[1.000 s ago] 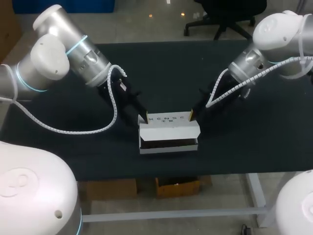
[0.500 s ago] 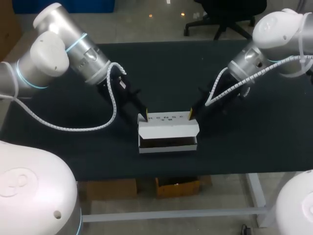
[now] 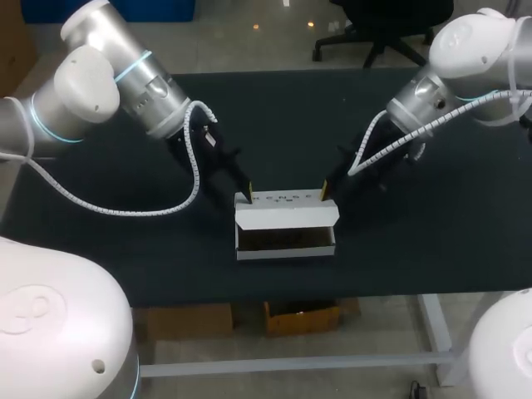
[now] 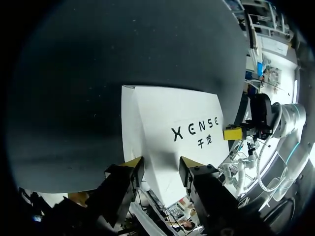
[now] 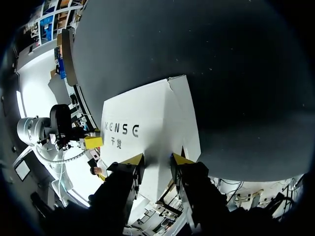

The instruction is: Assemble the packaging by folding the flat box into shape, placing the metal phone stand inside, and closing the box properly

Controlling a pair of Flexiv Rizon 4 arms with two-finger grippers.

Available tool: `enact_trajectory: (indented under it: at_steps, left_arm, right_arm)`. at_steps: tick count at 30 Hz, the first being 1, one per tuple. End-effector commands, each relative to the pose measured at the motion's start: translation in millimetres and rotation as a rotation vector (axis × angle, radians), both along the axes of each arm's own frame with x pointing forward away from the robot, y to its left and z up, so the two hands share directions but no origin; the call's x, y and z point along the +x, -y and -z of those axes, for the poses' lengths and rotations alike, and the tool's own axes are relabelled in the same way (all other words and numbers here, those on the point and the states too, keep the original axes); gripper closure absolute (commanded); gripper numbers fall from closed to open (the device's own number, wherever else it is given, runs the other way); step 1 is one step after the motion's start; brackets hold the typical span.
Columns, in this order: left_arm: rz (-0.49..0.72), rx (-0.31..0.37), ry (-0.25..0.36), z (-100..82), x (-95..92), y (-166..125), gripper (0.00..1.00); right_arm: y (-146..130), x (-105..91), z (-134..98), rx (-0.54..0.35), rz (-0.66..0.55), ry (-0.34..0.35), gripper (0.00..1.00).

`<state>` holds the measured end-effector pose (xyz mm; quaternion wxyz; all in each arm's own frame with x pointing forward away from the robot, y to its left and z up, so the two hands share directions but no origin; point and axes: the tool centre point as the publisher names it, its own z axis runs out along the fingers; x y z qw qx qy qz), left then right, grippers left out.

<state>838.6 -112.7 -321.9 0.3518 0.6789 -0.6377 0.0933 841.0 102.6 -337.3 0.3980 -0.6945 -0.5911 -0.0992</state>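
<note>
Box (image 3: 286, 231) sits between the two grippers, front open, with its lid (image 4: 172, 123) just ahead of both. Left gripper (image 4: 161, 166) and right gripper (image 5: 156, 158) are partly open, each at a rear lid corner. Push both corners evenly so the lid folds square and the box doesn't skid.

The left gripper (image 4: 161, 166) holds its yellow-tipped fingers (image 4: 132, 164) apart over the far edge of the white cardboard box (image 4: 172, 113). They seem to hold its lid between them. The box lies printed panel up on the black desk (image 4: 98, 59). The right gripper (image 4: 232, 132) meets the box's far corner.
</note>
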Motion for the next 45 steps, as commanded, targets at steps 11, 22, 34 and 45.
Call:
enact_trajectory:
  at_steps: [11, 22, 34, 45]
  left_arm:
    - [0.003, 0.010, -0.019, -3.1, 5.0, 3.8, 0.53]
    - [0.003, 0.015, -0.030, -4.6, 6.3, 3.9, 0.53]
    - [0.009, 0.025, -0.046, -8.8, 9.9, 4.8, 0.54]
    - [0.014, 0.014, -0.065, -14.9, 17.6, 3.5, 0.54]
  right_arm:
    - [-3.8, 5.8, -4.1, -0.028, 0.003, -0.033, 0.67]
    - [-2.7, 9.4, -6.5, -0.037, 0.005, -0.052, 0.65]
    - [-3.3, 14.4, -10.5, -0.032, 0.006, -0.061, 0.65]
    - [-3.6, 18.0, -15.2, -0.033, 0.009, -0.068, 0.66]
